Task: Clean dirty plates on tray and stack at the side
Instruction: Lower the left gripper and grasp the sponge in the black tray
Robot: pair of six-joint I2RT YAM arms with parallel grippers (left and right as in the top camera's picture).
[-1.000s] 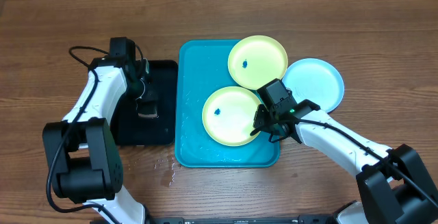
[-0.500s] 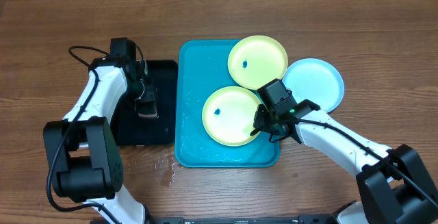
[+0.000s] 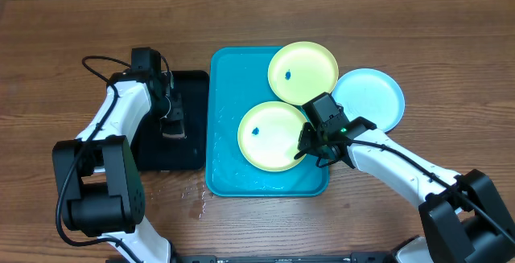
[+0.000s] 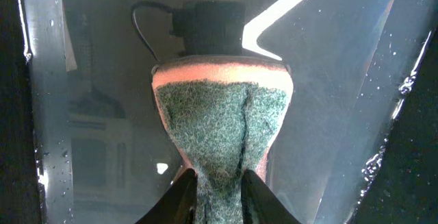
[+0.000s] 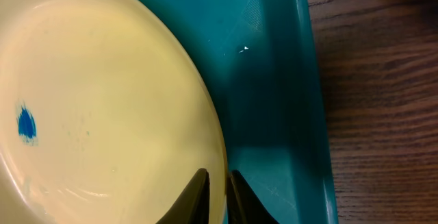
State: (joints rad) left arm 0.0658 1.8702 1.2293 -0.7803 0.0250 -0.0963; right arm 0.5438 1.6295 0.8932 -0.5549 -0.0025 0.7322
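Two pale yellow-green plates lie on the turquoise tray [image 3: 225, 134]: a near one [image 3: 269, 138] and a far one [image 3: 302, 71] whose edge reaches over the tray's back right corner. Each carries a blue speck. A light cyan plate [image 3: 372, 96] rests on the table to the right of the tray. My right gripper [image 5: 219, 175] is shut on the right rim of the near plate [image 5: 102, 101], one finger inside and one outside. My left gripper [image 4: 219, 176] is shut on a green and pink sponge [image 4: 219, 125], pinching its middle over the black tray [image 3: 189, 154].
The black tray holds shallow water and sits against the turquoise tray's left side. Water drops lie on the wood table at the turquoise tray's front left corner [image 3: 197, 199]. Bare wood [image 5: 383, 80] lies right of the tray's rim.
The left jaws have drawn tighter on the sponge and the left wrist has shifted slightly over the black tray. The right arm and the plates have not moved.
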